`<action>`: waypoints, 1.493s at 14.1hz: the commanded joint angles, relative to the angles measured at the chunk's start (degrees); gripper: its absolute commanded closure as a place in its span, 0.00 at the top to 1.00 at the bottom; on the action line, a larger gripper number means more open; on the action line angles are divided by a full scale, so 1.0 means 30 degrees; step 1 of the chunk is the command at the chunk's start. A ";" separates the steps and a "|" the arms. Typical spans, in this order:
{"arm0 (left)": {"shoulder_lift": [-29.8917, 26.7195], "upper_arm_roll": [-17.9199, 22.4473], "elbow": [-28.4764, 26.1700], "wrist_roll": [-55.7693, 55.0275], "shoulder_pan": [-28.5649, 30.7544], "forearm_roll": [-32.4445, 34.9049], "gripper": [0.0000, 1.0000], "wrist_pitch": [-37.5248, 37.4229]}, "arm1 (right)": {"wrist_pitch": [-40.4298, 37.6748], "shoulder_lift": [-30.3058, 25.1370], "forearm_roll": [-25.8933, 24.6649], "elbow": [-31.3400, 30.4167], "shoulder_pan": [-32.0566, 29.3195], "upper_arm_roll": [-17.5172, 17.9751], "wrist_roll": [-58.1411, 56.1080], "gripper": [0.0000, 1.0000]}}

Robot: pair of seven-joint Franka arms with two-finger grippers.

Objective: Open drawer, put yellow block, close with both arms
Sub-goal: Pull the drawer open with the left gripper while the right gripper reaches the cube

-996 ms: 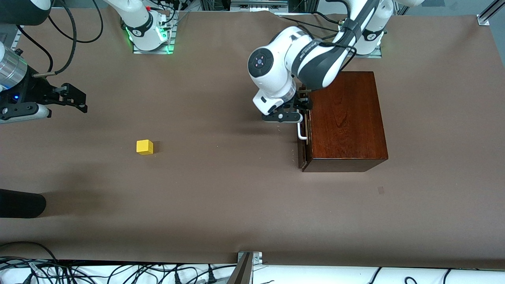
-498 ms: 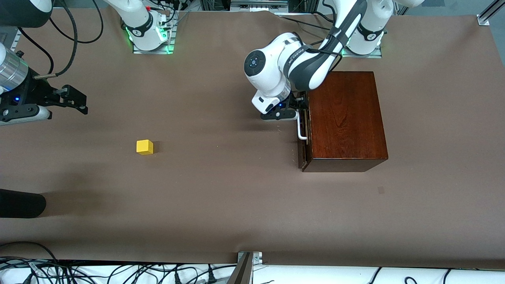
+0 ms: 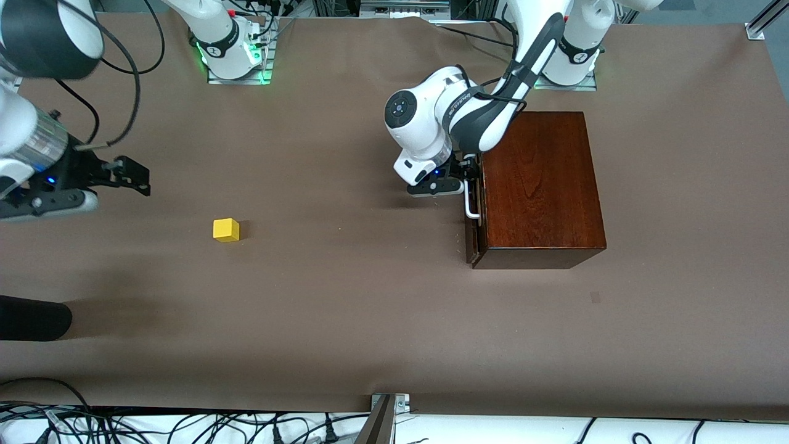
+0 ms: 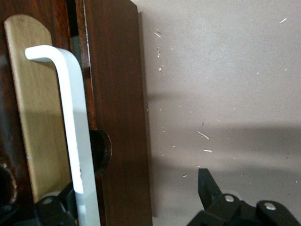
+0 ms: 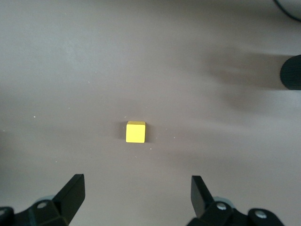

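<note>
Front view gives you the mahogany box point(image 3: 539, 185), glossy and grained, at the left arm's end of the brown paper-covered table point(image 3: 345, 320). Its drawer point(image 3: 473, 237) sits almost shut, dark front barely proud of the box. The left gripper point(image 3: 463, 180) straddles the white bar handle point(image 3: 471, 206), fingers apart, one on each side of the bar, not clamped. Your yellow block point(image 3: 226, 229), a small plain cube, lies toward the right arm's end, well apart from the box. The right gripper point(image 3: 132, 174) hangs above the table near it, fingers spread wide, empty.
</note>
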 commanded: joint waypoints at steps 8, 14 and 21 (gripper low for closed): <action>0.1313 -0.0560 0.2152 -0.0510 -0.0602 -0.1679 1.00 0.2371 | 0.1542 0.3666 0.0189 -0.0642 0.0136 0.0186 -0.1549 1.00; 0.3366 -0.0679 0.5730 -0.0510 -0.1247 -0.2116 1.00 0.2371 | 0.6964 0.3669 0.0511 -0.5360 0.0166 0.0244 -0.1314 1.00; 0.1790 -0.0679 0.5850 0.0132 -0.0984 -0.2529 1.00 0.1148 | 1.2972 0.3697 0.1331 -1.0110 0.0166 0.0333 -0.1314 1.00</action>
